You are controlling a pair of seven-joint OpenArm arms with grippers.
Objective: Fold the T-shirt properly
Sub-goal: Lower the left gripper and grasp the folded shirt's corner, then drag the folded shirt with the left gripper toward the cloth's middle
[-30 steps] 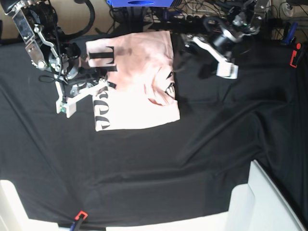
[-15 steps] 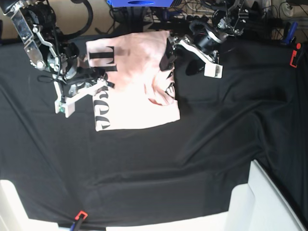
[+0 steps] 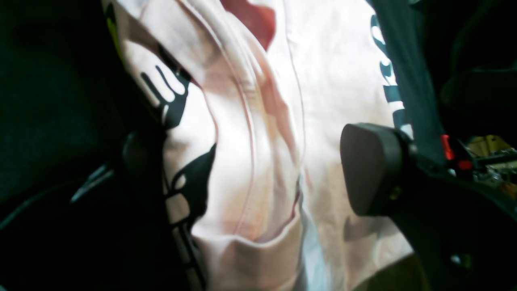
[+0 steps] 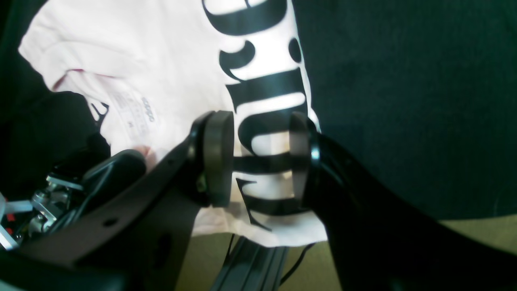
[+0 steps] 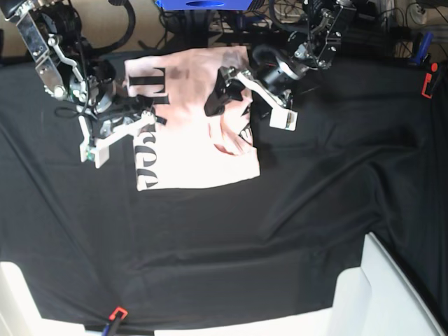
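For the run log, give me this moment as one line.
pale pink cotton T-shirt: partly folded, flat | left gripper: open over neck side | right gripper: straddling lettered edge

A wide desk (image 5: 210, 245) fills most of the base view, covered by a black cloth (image 5: 301, 203) that lies in long shallow wrinkles. Beyond the far edge, a tan floor (image 5: 105, 28) shows at upper left, with dark looping cables on it. A blue box (image 5: 206, 4) sits at the top centre, and tangled wires (image 5: 392, 21) crowd the upper right. A small red clip (image 5: 429, 82) marks the right edge; another (image 5: 117, 313) sits at the near edge. White panels (image 5: 378, 294) occupy the lower corners.
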